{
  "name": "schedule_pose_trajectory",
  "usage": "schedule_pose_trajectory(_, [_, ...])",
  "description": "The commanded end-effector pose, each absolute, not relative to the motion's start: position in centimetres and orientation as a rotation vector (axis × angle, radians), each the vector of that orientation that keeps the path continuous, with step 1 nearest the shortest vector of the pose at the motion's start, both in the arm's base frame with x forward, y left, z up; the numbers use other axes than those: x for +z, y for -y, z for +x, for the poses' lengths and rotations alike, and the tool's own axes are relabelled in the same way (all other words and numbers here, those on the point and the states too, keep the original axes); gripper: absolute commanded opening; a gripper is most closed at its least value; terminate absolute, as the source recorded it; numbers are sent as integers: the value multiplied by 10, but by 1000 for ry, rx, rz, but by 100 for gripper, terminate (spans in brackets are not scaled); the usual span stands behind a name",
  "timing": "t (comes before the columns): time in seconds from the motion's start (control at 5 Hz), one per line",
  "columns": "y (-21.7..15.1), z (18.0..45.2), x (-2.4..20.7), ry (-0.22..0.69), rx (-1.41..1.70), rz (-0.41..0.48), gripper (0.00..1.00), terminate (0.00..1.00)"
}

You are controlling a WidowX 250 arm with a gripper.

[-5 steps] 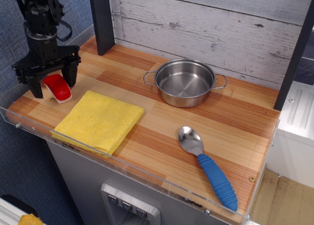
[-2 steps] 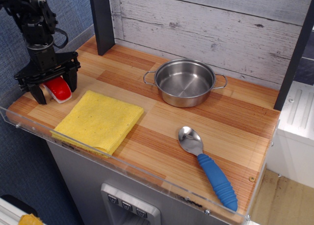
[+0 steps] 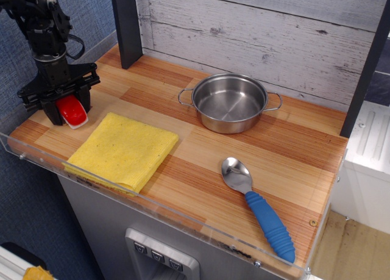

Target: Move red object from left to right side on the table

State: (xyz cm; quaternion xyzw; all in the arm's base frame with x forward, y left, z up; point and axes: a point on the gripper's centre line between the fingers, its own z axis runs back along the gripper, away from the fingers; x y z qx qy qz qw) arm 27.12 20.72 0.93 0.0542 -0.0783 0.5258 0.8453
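The red object [image 3: 74,112] is a small glossy red oval piece with a white underside. It lies at the far left of the striped wood table [image 3: 201,152], just behind the yellow cloth's left corner. My black gripper [image 3: 69,110] stands straight down over it, with one finger pressed against each side of the piece. The jaws have closed in on it, and it still rests on the table surface.
A folded yellow cloth [image 3: 124,149] lies at the front left. A steel pot [image 3: 229,102] with two handles stands at the back middle. A spoon with a blue handle [image 3: 259,209] lies at the front right. A clear acrylic edge [image 3: 152,210] runs along the front, and a dark post [image 3: 127,25] stands at the back left.
The gripper has lowered slightly and its fingers have closed in from a wide stance to grip the sides of the red object. Nothing else has moved.
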Motion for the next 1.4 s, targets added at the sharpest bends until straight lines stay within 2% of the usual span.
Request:
schedule_pose_trajectory(0.0, [-204,268,38,200,1109,145,0,0])
schedule_pose_trajectory(0.2, [-204,272,54,180,1087,195,0,0])
schedule_pose_trajectory(0.6, [-183,284,82,247,1058,158,0,0])
schedule_pose_trajectory(1.0, [-158,291,86,201,843,120,0,0])
schedule_pose_trajectory(1.2, [-134,298,93,225,779,102,0,0])
